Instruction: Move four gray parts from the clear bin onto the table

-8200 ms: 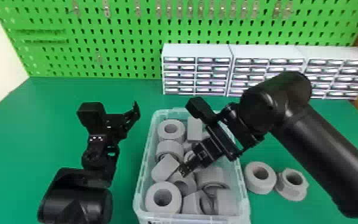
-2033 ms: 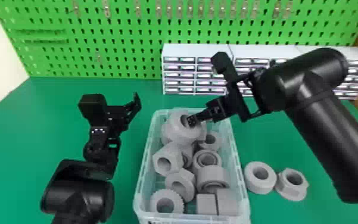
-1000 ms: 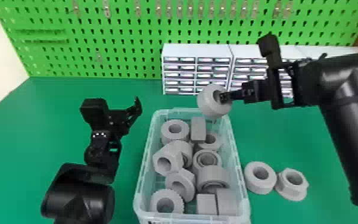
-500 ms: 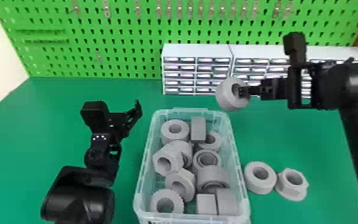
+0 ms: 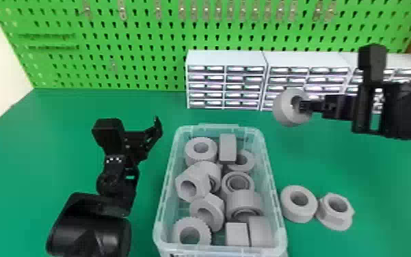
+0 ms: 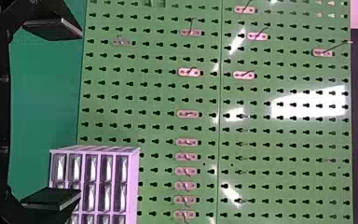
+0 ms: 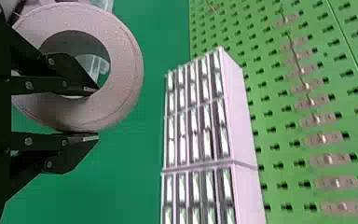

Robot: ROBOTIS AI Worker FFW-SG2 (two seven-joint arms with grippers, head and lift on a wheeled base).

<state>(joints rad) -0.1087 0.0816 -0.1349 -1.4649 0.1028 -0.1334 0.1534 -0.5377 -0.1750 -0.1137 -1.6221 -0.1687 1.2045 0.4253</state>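
Observation:
My right gripper [image 5: 305, 106] is shut on a gray ring [image 5: 283, 110], held in the air beyond the bin's far right corner. In the right wrist view, one finger of my right gripper [image 7: 93, 113] passes into the hole of the ring [image 7: 121, 88] and the other lies outside, pinching its wall. The clear bin [image 5: 276, 201] holds several gray parts [image 5: 227, 147]. On the table, right of the bin, lie a gray ring [image 5: 291, 208] and a flanged gray nut [image 5: 334, 218]. My left gripper [image 5: 153, 135] stands parked left of the bin; the left wrist view has my left gripper [image 6: 80, 114] open.
White drawer cabinets [image 5: 226, 58] line the back of the green table [image 5: 61, 136], in front of a green pegboard [image 5: 139, 34]. Bare tabletop lies between the held ring and the two parts right of the bin.
The right gripper came out of the bin with the gray ring in it, rose, and moved right past the bin's far edge. The left arm has stayed nearly still.

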